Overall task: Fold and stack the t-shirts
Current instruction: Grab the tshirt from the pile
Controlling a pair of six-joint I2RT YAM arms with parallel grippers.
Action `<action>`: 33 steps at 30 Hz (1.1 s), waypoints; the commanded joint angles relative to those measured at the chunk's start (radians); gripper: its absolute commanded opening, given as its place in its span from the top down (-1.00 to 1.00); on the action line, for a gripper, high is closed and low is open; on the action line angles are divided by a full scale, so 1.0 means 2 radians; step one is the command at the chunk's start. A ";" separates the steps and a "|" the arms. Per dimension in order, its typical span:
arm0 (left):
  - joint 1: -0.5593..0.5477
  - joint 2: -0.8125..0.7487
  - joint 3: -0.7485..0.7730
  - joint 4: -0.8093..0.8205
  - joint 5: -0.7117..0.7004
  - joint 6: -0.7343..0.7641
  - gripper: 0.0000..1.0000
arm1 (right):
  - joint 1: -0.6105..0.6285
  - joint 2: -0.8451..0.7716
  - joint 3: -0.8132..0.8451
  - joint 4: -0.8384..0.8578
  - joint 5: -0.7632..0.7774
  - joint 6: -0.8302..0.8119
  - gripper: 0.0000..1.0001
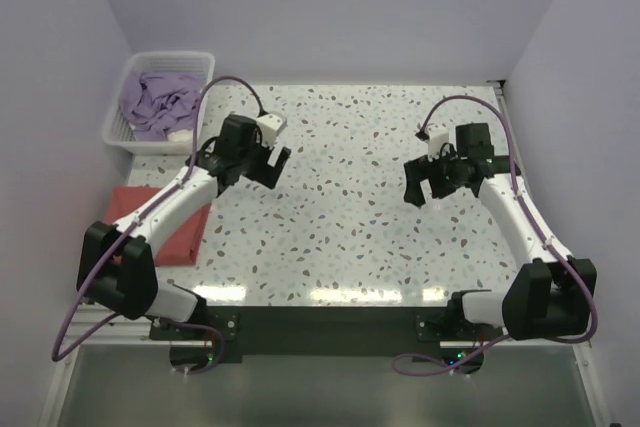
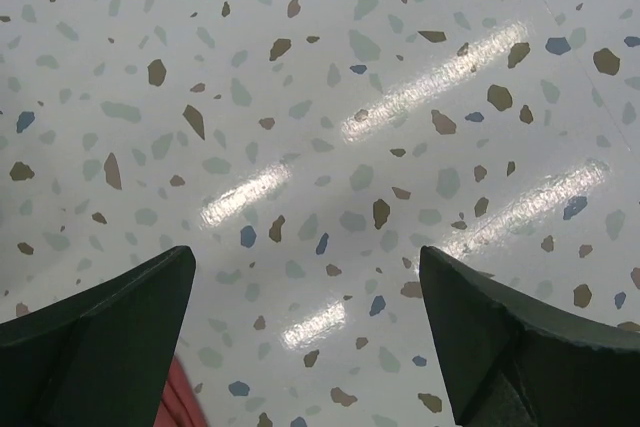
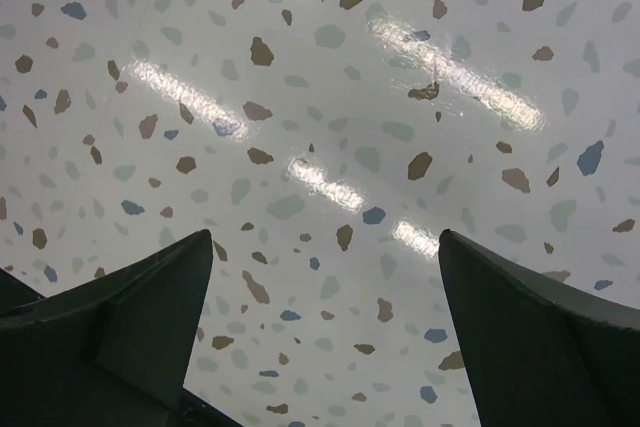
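Speckled glossy table, lilac walls, coral t-shirt left edge.

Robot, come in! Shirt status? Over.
Left gripper, right gripper: jaws open. Lilac cloth t-shirt bunched in white lattice basket; coral-red cloth t-shirt folded, far left. Nothing blocking.

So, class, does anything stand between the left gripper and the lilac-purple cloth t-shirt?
Only the wall of the white plastic lattice basket, facing the left gripper: the lilac-purple cloth t-shirt lies inside. Nothing visible covers it.
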 commanded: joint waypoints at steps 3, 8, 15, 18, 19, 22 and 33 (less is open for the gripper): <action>0.022 -0.002 0.067 -0.020 0.047 0.005 -1.00 | 0.000 0.004 0.019 0.008 0.001 -0.003 -0.97; 0.108 0.044 0.198 -0.053 0.148 0.018 -1.00 | 0.000 0.015 0.035 0.007 0.001 -0.003 -0.97; 0.235 0.123 0.344 -0.033 0.140 0.022 -1.00 | 0.000 0.029 0.044 0.016 -0.003 0.000 -0.97; 0.260 0.160 0.378 -0.022 0.134 0.031 -1.00 | 0.000 0.039 0.045 0.022 -0.009 0.005 -0.97; 0.276 0.171 0.387 -0.018 0.138 0.038 -1.00 | 0.000 0.045 0.047 0.023 -0.010 0.007 -0.97; 0.311 0.212 0.405 0.004 0.149 0.038 -1.00 | 0.000 0.058 0.057 0.025 -0.012 0.009 -0.97; 0.360 0.383 0.472 0.115 0.137 0.037 -1.00 | -0.001 0.107 0.079 0.032 -0.025 0.017 -0.97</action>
